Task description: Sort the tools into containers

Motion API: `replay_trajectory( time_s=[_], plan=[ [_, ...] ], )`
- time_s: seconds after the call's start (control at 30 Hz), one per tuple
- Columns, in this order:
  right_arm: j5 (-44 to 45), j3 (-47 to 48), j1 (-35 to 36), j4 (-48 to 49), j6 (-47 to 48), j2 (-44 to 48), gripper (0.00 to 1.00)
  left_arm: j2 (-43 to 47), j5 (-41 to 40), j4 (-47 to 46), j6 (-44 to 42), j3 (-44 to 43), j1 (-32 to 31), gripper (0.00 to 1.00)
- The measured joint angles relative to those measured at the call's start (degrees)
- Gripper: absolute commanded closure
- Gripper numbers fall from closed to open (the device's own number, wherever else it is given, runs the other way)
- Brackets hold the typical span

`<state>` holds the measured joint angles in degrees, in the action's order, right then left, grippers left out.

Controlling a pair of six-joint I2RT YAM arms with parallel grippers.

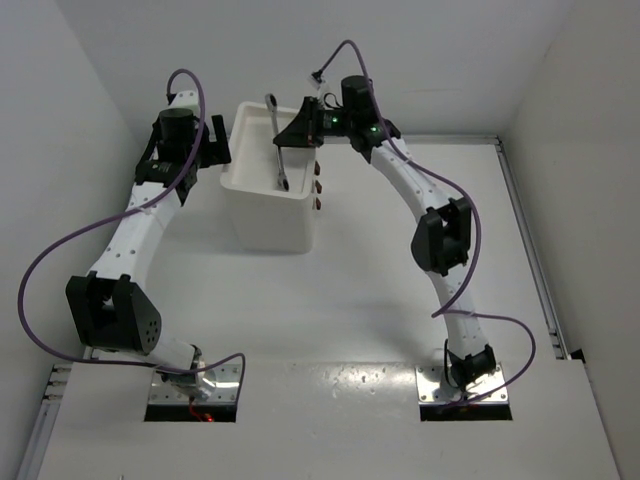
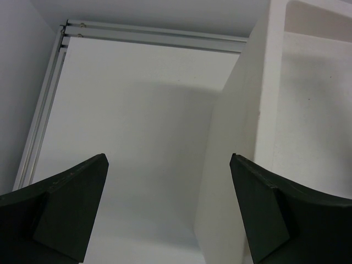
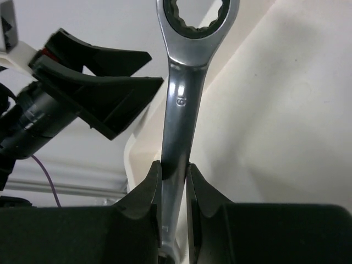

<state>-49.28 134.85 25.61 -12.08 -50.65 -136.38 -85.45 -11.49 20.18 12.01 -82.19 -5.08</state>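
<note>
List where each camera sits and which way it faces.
Top: above and behind the robot, looking down on the box, left arm and right arm.
Left wrist: past its open left claw toward the box's side.
Right wrist: along the wrench held in the right claw, box beyond.
Shared: top and right wrist both show the wrench.

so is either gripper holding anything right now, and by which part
The right gripper pinches a silver wrench by its flat shank, with the ring end sticking out ahead of the jaws. The left gripper is open and empty.
</note>
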Motion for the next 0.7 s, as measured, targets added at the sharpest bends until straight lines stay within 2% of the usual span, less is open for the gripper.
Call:
replay_trajectory(
  time_s=[0.17,0.27,0.33,0.37,0.4,0.47,0.5,0.7],
  plan=[
    [-0.37,0.09,0.63,-0.96,0.66,-1.86,0.98,0.00,-0.15,0.11,0.00,0.00,0.00,0.00],
    [-0.50,0.48,1.01,-0.61,0.98,-2.47,0.80,0.00,-0.26,0.24,0.00,0.00,0.00,0.00],
    [-0.44,0.50,1.27,-0.59,1.20,-2.62,0.76,0.00,-0.33,0.35,0.00,0.00,0.00,0.00],
    [-0.46,0.50,1.27,-0.39,1.25,-2.64,0.70,0.00,-0.33,0.33,0.00,0.00,0.00,0.00],
    [-0.50,0.50,1.27,-0.37,1.27,-2.62,0.57,0.00,-0.33,0.28,0.00,0.04,0.00,0.00],
    [-0.90,0.68,1.31,0.50,0.92,-2.64,0.47,0.04,-0.42,0.22,0.02,0.26,0.00,0.00],
    [-0.81,0.90,1.42,0.94,1.14,-2.47,0.36,0.07,-0.48,0.20,0.02,0.35,0.00,0.00],
    [-0.33,0.50,1.79,3.52,1.20,-2.12,0.35,0.07,-0.57,0.04,0.02,0.42,0.00,0.00]
  ],
)
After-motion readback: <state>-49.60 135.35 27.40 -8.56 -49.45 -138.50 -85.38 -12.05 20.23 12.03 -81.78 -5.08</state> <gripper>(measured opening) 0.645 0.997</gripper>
